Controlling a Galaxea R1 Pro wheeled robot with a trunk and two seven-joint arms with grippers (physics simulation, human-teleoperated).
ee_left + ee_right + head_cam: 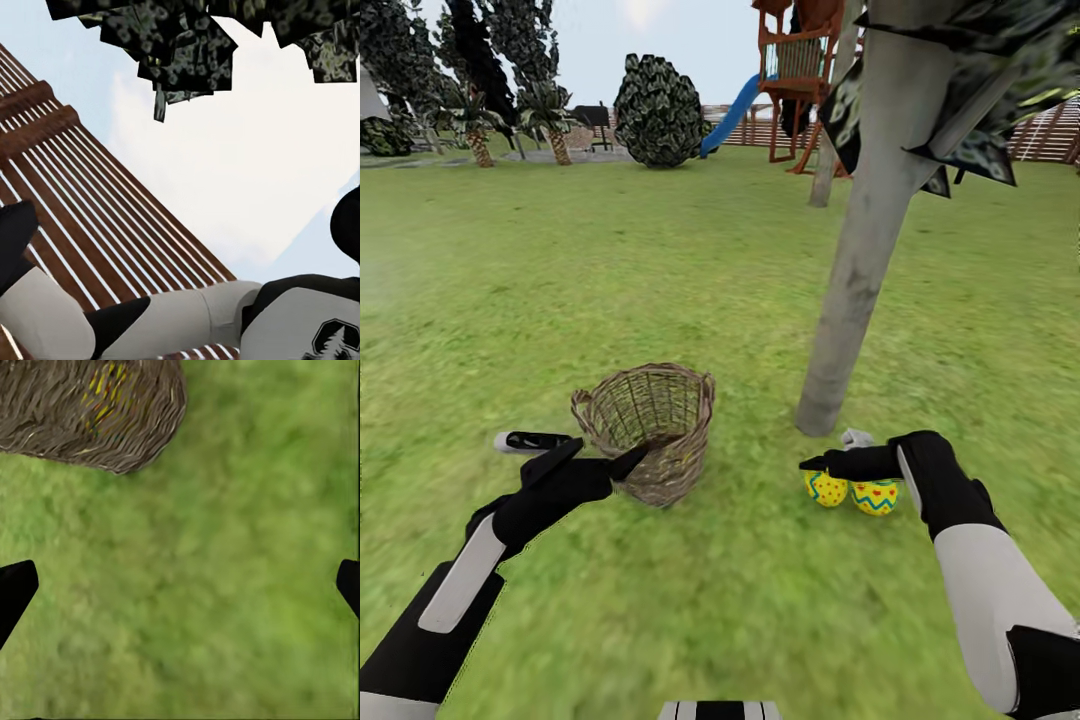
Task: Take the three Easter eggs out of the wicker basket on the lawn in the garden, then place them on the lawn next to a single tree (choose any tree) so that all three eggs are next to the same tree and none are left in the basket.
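The wicker basket [650,425] stands tilted on the lawn [690,280], left of the tree [860,260] with the pale trunk. Two Easter eggs [826,490] [876,497] lie side by side on the grass at the trunk's foot. My right gripper [835,453] hovers just above them, open and empty [180,585]. In the right wrist view the basket [67,420] shows yellow and red patches of an egg [103,386] through its weave. My left gripper [595,455] is open at the basket's near left side, with one fingertip [630,461] over the wicker; contact is unclear.
A round dark bush [658,110] and a play tower [800,70] with a blue slide stand far back, with palms [480,130] at the back left. The slatted fence [97,217] and dark foliage [187,45] show in the left wrist view.
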